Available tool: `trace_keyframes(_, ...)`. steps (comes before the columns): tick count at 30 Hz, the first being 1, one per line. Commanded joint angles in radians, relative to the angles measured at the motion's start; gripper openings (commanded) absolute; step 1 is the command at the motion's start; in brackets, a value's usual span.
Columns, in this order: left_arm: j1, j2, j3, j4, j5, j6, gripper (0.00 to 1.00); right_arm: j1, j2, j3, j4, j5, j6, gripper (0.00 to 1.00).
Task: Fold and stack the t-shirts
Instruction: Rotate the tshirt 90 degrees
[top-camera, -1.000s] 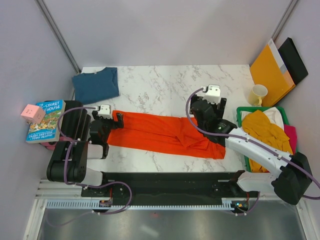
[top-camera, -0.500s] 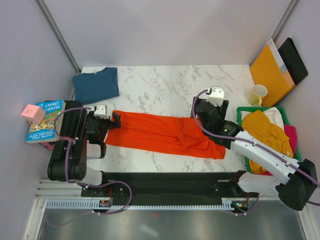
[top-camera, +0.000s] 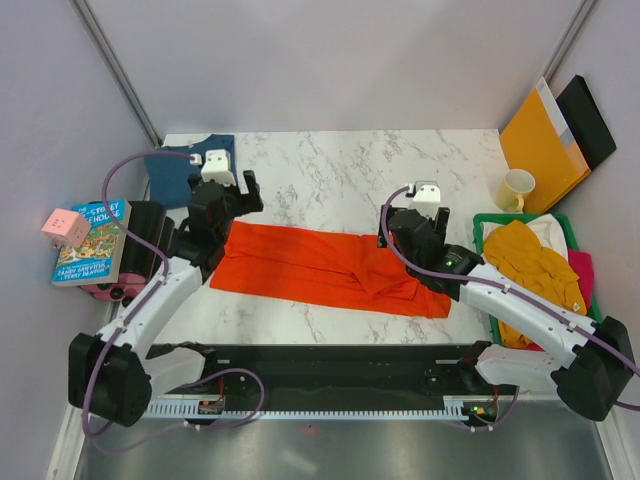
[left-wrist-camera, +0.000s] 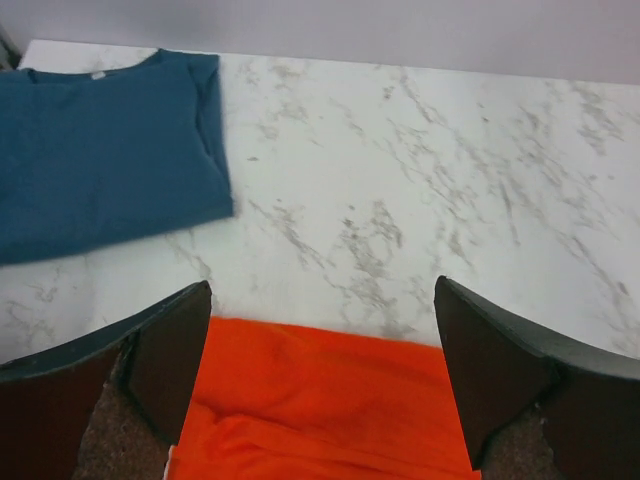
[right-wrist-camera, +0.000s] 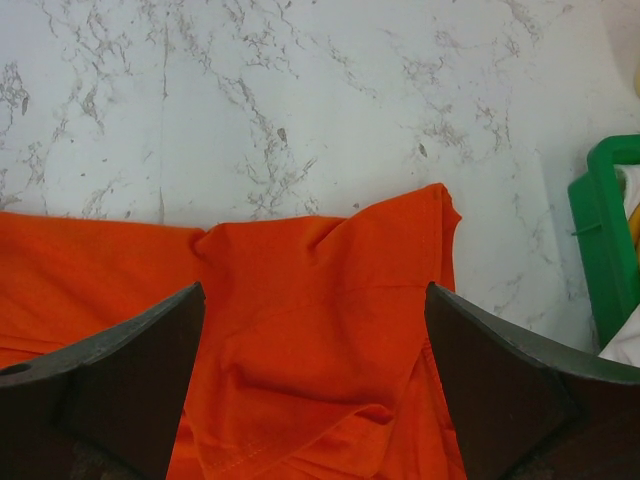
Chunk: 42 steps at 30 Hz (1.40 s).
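Bright orange-red cloth t-shirt (top-camera: 320, 268) lies as a long creased band mid-table, left gripper (left-wrist-camera: 320, 385) and right gripper (right-wrist-camera: 315, 385) wide open, empty, over its ends; folded teal-blue t-shirt (top-camera: 180, 172) far left, green plastic basket (top-camera: 487, 222) at right

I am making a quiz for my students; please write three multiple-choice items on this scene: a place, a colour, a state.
1. Where on the table does the teal-blue t-shirt lie? A) far left corner B) near right corner C) the middle
2. What colour is the long t-shirt lying across the table's middle? A) white B) orange-red C) pink
3. How do the left fingers stand? A) shut on cloth B) open, holding nothing C) shut, empty
Answers: 1 A, the top view shows it at the far left corner; 2 B, the long t-shirt is orange-red; 3 B, both fingers stand wide apart, nothing gripped.
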Motion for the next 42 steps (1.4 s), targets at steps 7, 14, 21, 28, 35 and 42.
trace_keyframes(7,-0.296,-0.083,0.21,-0.68,0.255,-0.279,1.0,0.0,0.001,0.013,0.01,0.039,-0.018,0.98)
trace_keyframes(14,-0.25,-0.332,-0.095,-0.551,0.206,-0.632,0.92,0.0,0.022,0.012,-0.051,-0.092,0.095,0.87)
trace_keyframes(21,-0.249,0.065,0.235,-0.926,0.002,-0.495,0.9,0.001,0.093,-0.066,-0.125,-0.122,0.329,0.28)
trace_keyframes(28,-0.241,0.305,0.328,-0.91,0.124,-0.471,0.03,-0.014,0.203,-0.06,-0.155,-0.085,0.402,0.0)
trace_keyframes(35,-0.184,0.331,0.292,-0.813,0.124,-0.445,0.02,-0.103,0.277,-0.091,-0.082,-0.125,0.351,0.0)
trace_keyframes(42,-0.134,0.457,0.297,-0.804,0.154,-0.451,0.02,-0.222,0.39,-0.06,0.003,-0.208,0.279,0.0)
